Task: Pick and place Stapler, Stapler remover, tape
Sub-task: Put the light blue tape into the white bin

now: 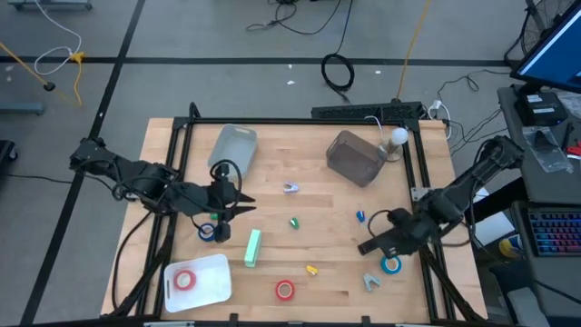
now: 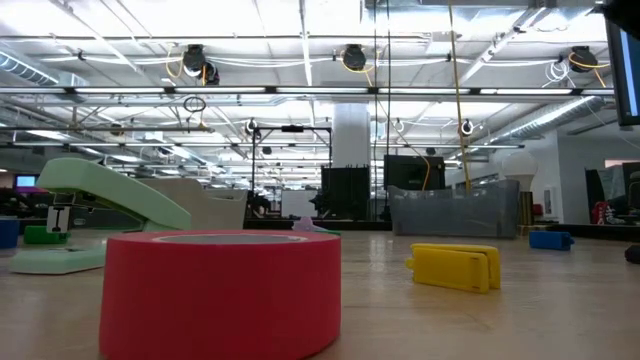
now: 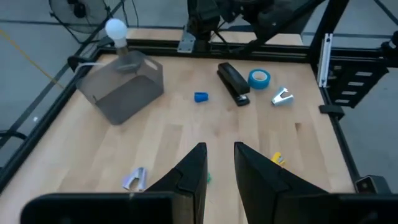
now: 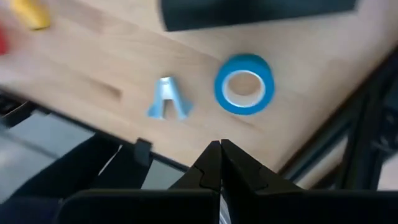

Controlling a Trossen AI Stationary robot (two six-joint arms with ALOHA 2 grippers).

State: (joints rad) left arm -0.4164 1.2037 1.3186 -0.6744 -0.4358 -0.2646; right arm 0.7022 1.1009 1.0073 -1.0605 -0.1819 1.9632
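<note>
Tape rolls number four, though one is half hidden: a blue roll (image 1: 210,232) at about 8 o'clock from the table's centre lies partly under the left gripper (image 1: 245,208), so only part of its ring shows from above. Going left to right, a red roll (image 1: 185,280) lies on the white tray (image 1: 218,283) at 7 o'clock, a second red roll (image 1: 285,290) sits bare on the wood at 6 o'clock, and a second blue roll (image 1: 391,264) lies at 4 o'clock just beside the right gripper (image 1: 363,247). The left gripper hangs over the table with its fingers (image 3: 189,177) a little apart and nothing between them. The right gripper's fingers are pressed together, holding nothing; its wrist view shows that blue roll and one pale staple remover (image 4: 166,99) just ahead. Staplers count two: a green one (image 1: 252,247) near 7 o'clock and a black one (image 3: 233,83), which the right arm mostly covers from above. A second staple remover (image 1: 290,187) lies near the centre. Small clips, one green (image 1: 294,222), one yellow (image 1: 312,270) and one blue (image 1: 360,216), are too small to make out well. Two bins stand at the far edge, a pale one (image 1: 234,150) at 11 o'clock and a darker one (image 1: 355,158) at 1 o'clock.
</note>
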